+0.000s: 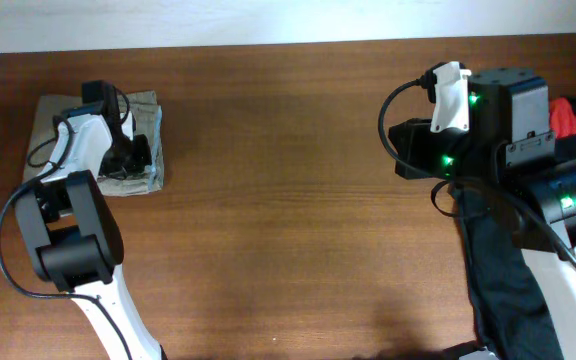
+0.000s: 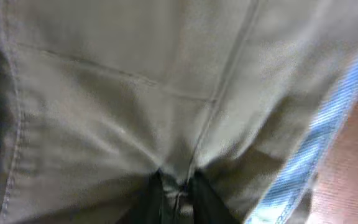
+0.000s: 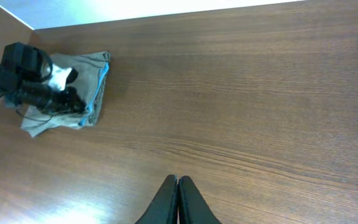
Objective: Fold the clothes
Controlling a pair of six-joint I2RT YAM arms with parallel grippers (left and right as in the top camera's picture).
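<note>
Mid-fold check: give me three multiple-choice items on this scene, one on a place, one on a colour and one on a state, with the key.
1. Where do the khaki shorts lie in the overhead view?
A) upper left of the table
B) table centre
C) under the right arm

2. What colour is the shorts' inner lining?
A) red
B) pale blue
C) black

3. How is the right end effector?
A) wide open
B) shut on black cloth
C) shut, empty

Key:
1 A, the folded bundle sits at the upper left, under the left end effector.
2 B, a blue strip edges the fabric in the left wrist view.
3 C, its fingers meet over bare wood.
</note>
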